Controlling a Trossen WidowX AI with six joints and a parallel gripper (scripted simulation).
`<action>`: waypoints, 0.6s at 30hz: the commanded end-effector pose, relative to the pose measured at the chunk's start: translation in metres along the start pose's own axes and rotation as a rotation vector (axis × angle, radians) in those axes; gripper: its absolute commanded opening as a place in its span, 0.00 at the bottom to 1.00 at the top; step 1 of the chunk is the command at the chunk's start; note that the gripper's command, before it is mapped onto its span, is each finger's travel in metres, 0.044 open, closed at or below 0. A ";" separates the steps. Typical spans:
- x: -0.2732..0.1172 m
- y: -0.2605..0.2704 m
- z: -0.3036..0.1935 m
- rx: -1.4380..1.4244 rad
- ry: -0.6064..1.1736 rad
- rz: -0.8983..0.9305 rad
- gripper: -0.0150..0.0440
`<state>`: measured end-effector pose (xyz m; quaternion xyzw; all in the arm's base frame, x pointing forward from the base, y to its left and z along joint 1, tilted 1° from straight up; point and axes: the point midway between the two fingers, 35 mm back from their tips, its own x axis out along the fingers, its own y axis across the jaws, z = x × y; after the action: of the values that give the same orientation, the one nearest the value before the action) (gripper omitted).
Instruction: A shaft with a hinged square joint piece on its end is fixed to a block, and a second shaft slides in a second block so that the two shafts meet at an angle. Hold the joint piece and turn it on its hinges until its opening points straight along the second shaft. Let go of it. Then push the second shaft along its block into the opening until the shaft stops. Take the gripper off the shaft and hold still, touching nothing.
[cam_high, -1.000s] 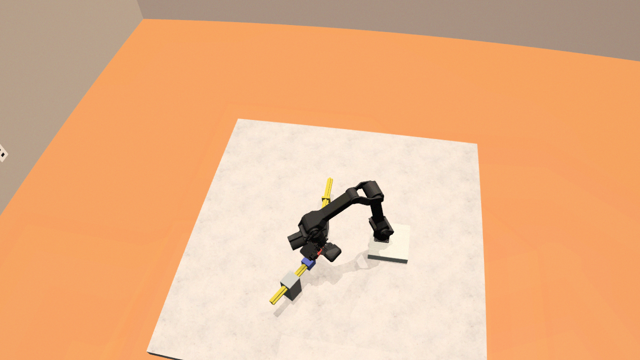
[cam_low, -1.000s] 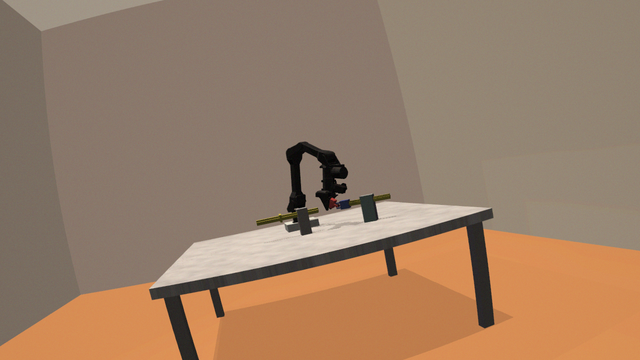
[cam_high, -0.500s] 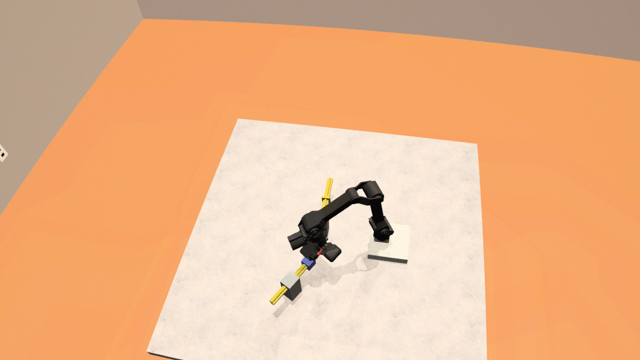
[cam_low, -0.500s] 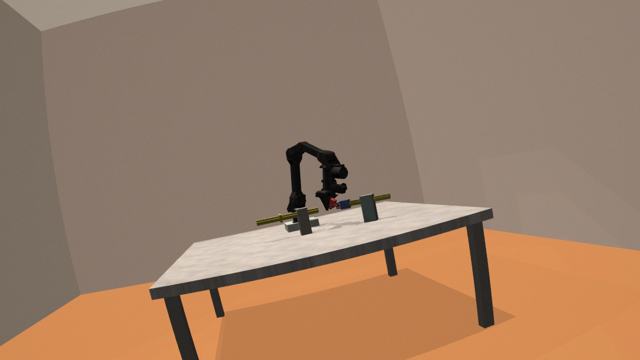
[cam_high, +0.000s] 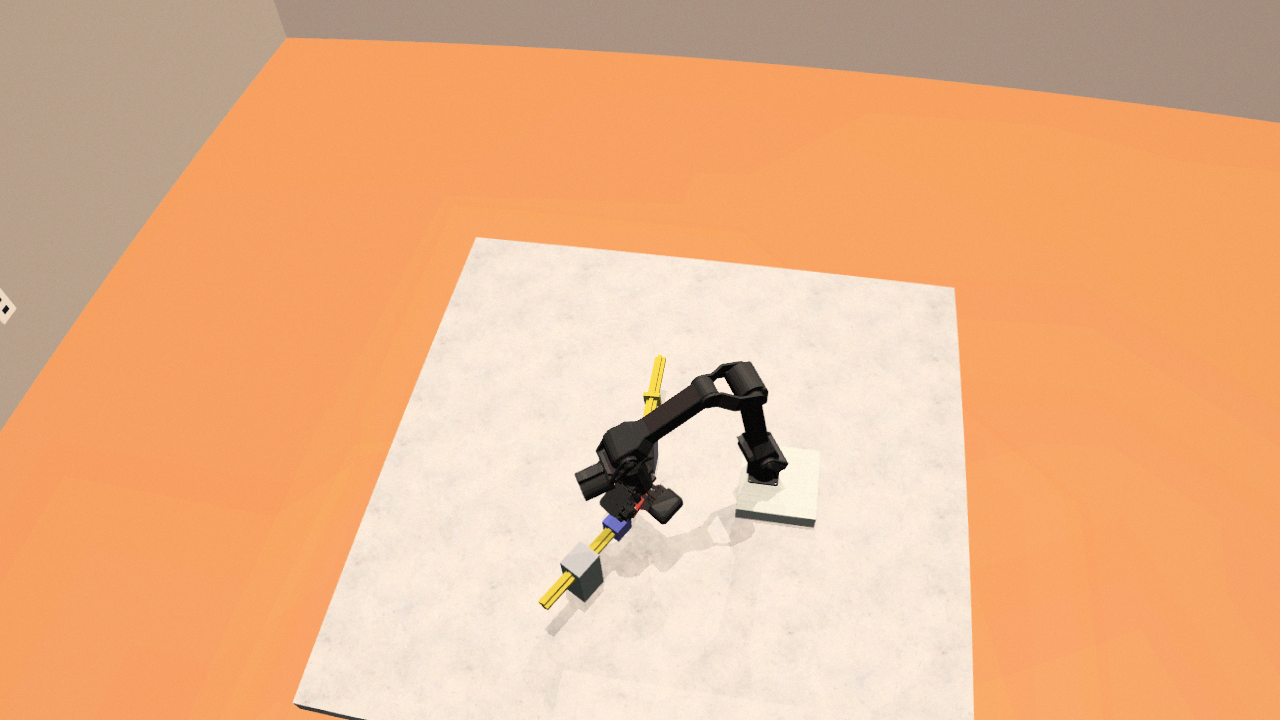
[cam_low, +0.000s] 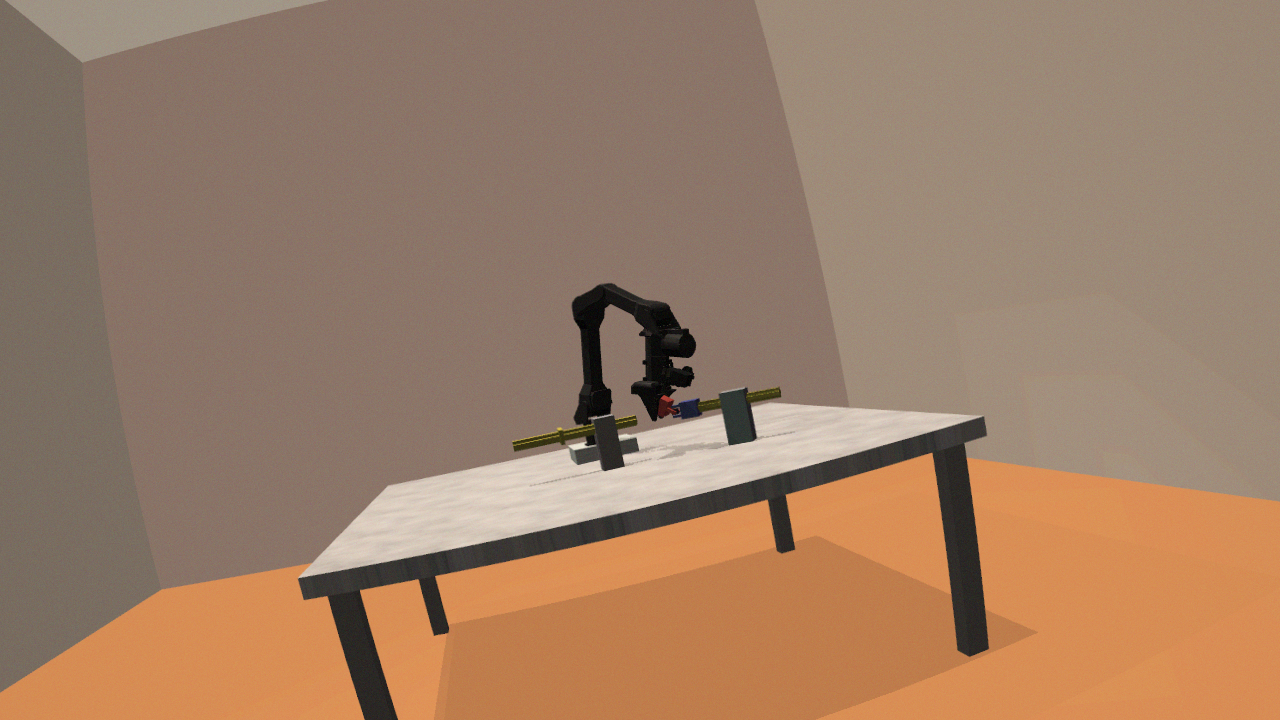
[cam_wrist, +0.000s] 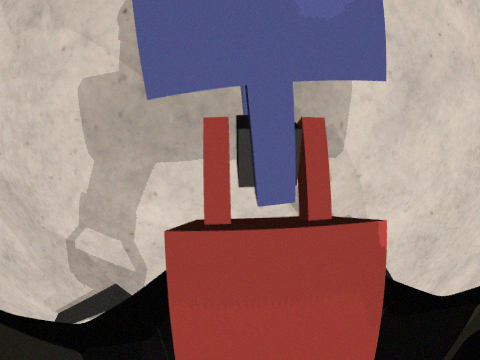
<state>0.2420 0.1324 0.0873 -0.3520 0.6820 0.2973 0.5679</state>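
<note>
The gripper (cam_high: 641, 505) (cam_low: 657, 410) (cam_wrist: 276, 320) is shut on the red joint piece (cam_high: 639, 504) (cam_low: 665, 407) (cam_wrist: 275, 270), one finger on each side. Its two lugs straddle the tongue of the blue end piece (cam_high: 615, 526) (cam_low: 687, 408) (cam_wrist: 265, 45). The blue piece sits on the first yellow shaft (cam_high: 556, 591) (cam_low: 766, 394), fixed in its grey block (cam_high: 586, 574) (cam_low: 738, 418). The second yellow shaft (cam_high: 658, 371) (cam_low: 535, 441), with a collar, passes through the second block (cam_low: 608, 444). A gap separates its near end from the red piece. The red opening is hidden.
The black arm (cam_high: 675, 411) (cam_low: 590, 349) reaches over from its pale base plate (cam_high: 794, 483) (cam_low: 586, 454) and hides the second block in the top view. Both shafts stand above the pale table (cam_high: 859, 376) (cam_low: 447, 510).
</note>
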 end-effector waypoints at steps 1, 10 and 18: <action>0.000 0.000 0.000 0.000 0.000 0.000 0.50; 0.000 0.000 0.000 0.000 0.000 0.000 0.25; 0.001 -0.001 0.000 -0.028 -0.027 -0.004 0.25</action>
<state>0.2423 0.1320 0.0872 -0.3537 0.6788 0.3000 0.5693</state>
